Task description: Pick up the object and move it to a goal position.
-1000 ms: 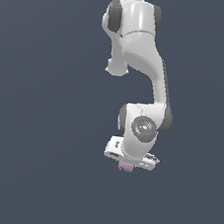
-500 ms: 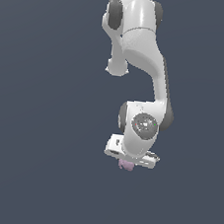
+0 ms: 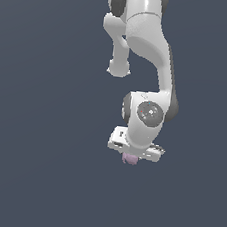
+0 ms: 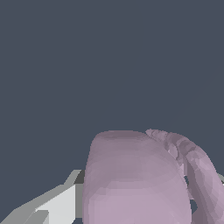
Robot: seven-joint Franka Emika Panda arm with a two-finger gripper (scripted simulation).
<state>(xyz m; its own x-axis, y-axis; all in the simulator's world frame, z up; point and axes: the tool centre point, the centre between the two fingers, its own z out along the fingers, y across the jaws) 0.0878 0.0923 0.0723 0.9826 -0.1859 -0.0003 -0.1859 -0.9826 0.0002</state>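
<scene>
The object (image 3: 130, 159) is a small pale pink-lilac lump showing just below the white hand of the arm in the exterior view. My gripper (image 3: 131, 157) is shut on the object, with most of the lump hidden behind the hand. In the wrist view the object (image 4: 140, 179) fills the near field as a rounded matte blob with a ridged side, and one pale finger (image 4: 57, 205) lies against it.
The white arm (image 3: 146, 64) reaches down from above in the exterior view. Everything around it is a plain dark grey-blue surface with no edges or other objects in sight.
The arm's hand has risen slightly with the object held; the upper links have shifted slightly upward in the exterior view.
</scene>
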